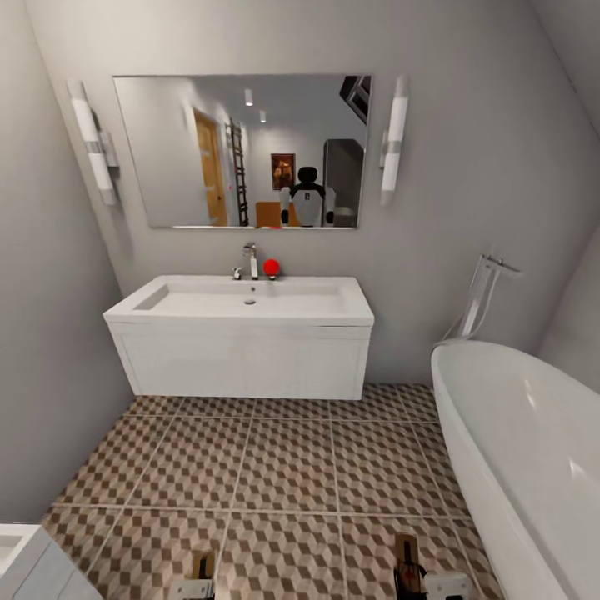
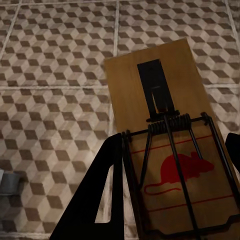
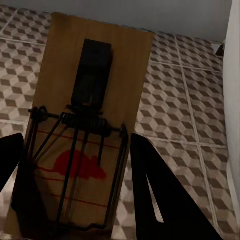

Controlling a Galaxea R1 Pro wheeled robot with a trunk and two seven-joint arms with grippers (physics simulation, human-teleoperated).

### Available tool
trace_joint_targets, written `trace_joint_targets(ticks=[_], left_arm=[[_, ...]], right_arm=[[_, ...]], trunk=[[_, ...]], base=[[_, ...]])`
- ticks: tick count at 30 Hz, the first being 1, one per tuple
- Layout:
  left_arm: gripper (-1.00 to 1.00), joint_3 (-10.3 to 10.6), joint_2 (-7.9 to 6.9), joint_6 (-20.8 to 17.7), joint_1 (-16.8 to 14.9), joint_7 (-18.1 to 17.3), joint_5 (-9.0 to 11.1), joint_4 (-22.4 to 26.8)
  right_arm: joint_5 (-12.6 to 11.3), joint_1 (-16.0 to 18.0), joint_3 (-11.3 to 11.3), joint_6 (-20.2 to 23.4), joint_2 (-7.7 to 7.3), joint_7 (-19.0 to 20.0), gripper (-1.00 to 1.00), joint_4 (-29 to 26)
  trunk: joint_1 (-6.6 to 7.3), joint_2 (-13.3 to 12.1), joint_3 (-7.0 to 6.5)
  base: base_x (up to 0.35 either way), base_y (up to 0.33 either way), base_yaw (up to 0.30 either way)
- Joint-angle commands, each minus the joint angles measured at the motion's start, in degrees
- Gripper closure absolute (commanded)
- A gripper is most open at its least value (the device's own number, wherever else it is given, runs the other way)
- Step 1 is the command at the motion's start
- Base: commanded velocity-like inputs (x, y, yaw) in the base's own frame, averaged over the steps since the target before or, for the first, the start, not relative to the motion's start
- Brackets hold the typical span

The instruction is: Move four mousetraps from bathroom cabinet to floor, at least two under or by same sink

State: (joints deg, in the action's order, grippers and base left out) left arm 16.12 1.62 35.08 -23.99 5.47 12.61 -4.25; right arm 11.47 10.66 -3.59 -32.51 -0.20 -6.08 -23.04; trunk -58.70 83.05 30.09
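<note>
Near left, low in the head view: left gripper (image 1: 198, 583) clamped on a mousetrap (image 1: 202, 565), board end poking toward the far wall. Seen from the left wrist: black fingers (image 2: 97, 200) on either side of the near, red-mouse end of the left-hand mousetrap (image 2: 160, 145), long axis running straight out along the fingers, bare wood end leading, held above the bathroom floor (image 2: 55, 100). Straight ahead at centre-left, against the far wall: the sink (image 1: 242, 333), white box hung clear of the tiles, open floor beneath and in front. Near right: right gripper (image 1: 417, 583) likewise closed around a second mousetrap (image 1: 406, 557), also pointing away toward the wall. From the right wrist: same grip, fingers (image 3: 160, 190) flanking the right-hand mousetrap (image 3: 85, 125), bathtub (image 1: 533, 450) edge close on the right. Probably a forward carry and lowering next; left arm slightly better lined up with the sink, target lying well ahead along both boards' long axes.
</note>
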Motion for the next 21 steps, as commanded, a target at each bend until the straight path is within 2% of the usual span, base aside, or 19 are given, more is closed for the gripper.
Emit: trace_joint_targets(ticks=[1, 18, 21], left_arm=[[1.00, 0.49, 0.05, 0.34, -0.09, 0.42, 0.14, -0.23], [1.00, 0.49, 0.05, 0.34, -0.09, 0.42, 0.14, -0.23], [1.00, 0.49, 0.05, 0.34, -0.09, 0.42, 0.14, -0.23]], right_arm=[[0.39, 0.05, -0.19, -0.19, 0.02, -0.16, 1.00, 0.04], [0.39, 0.03, -0.19, -0.28, 0.02, -0.08, 1.00, 0.03], [0.39, 0.05, -0.19, -0.28, 0.02, -0.07, 1.00, 0.03]], trunk=[[-0.02, 0.03, 0.06], [-0.02, 0.03, 0.06], [-0.02, 0.03, 0.06]], base=[[0.262, -0.069, 0.000], [0.262, -0.007, 0.000], [0.129, 0.000, 0.000]])
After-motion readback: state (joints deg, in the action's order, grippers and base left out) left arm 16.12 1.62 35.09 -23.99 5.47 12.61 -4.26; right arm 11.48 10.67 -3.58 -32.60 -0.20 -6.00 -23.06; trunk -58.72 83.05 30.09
